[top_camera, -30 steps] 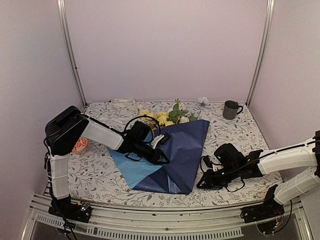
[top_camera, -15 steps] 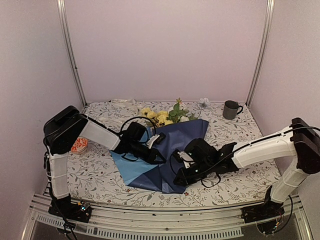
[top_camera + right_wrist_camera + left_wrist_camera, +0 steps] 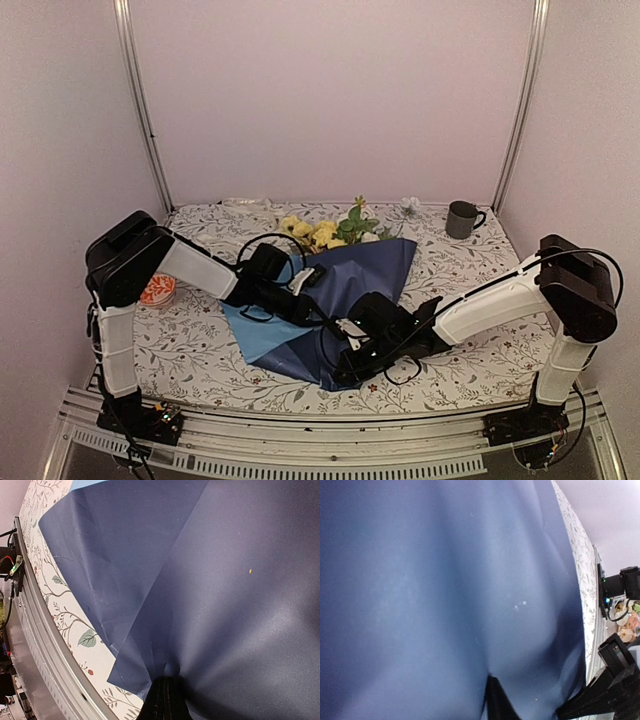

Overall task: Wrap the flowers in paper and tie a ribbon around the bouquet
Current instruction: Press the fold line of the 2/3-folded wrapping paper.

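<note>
Concerning the paper (image 3: 365,285): spread dark navy at mid-worktop (image 3: 480,270), folded over itself, a lighter blue layer bared along its left edge. Just beyond the paper's far edge, the flowers (image 3: 325,235), yellow and white blooms poking out.

At the paper's near corner, the right end effector (image 3: 350,360), clenched on a gathered fold of the sheet, creases running into its fingertips (image 3: 165,695). On the paper's left half, the left end effector (image 3: 300,300), pressed close against the sheet. Cannot tell whether clenched or released, with only one dark fingertip (image 3: 495,702) showing against blue.

For the fold in hand, probably: lift the near corner low and slowly and carry it across toward the flowers. Keep the paper's left side pinned against sliding, and spare the pinch point any sharp tug that might tear it.

Hidden: the stems, presumably under the paper. No ribbon made out with any certainty. Well apart from the paper's far right corner, a grey mug (image 3: 461,219).
</note>
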### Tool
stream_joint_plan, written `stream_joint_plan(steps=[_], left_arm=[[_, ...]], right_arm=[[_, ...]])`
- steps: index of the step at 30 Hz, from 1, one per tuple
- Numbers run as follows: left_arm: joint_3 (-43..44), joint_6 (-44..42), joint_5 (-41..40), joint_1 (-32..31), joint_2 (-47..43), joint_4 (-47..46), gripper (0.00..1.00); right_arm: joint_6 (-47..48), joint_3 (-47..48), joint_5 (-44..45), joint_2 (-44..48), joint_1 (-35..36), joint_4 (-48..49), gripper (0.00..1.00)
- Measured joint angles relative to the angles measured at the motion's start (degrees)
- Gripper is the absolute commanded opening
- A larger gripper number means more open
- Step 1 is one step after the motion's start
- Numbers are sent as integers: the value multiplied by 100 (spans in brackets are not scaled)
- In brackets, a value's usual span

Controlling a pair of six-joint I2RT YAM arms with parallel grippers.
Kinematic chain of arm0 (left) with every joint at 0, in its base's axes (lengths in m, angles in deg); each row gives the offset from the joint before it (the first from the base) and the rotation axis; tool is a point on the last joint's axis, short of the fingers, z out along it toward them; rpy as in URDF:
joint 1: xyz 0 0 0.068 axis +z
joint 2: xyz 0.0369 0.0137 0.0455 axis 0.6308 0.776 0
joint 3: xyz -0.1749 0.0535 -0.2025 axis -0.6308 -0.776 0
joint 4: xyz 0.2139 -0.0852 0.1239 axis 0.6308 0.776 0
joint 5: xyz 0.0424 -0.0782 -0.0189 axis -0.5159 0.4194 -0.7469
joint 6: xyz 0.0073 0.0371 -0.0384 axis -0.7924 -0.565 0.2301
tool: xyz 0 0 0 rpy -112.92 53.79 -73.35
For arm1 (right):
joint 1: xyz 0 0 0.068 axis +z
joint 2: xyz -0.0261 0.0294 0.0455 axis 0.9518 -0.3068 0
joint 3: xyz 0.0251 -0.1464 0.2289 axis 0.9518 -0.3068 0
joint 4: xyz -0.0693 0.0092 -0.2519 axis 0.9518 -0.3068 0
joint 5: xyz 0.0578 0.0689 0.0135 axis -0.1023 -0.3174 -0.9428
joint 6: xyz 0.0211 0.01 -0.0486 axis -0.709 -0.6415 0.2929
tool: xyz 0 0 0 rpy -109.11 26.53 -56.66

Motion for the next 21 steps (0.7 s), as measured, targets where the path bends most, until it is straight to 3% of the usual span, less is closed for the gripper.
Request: stream_joint_plan(steps=[3,8,14,21], left_arm=[[13,26,-264,68,-160,70,42],[-345,-15,-892,70,-1292,-63,44],[-1506,-369,-1532,-516,-3403,-490,26],[-2280,-680,-1355,-1659,-3770,-365,16]], right_arm=[[-2,0,-7,-2,2,9,3],[-13,0,-61,-17,4,61,3],[-122,-15,-162,-28,-11,125,3],[-363,-136,-501,-31,-170,304,3]])
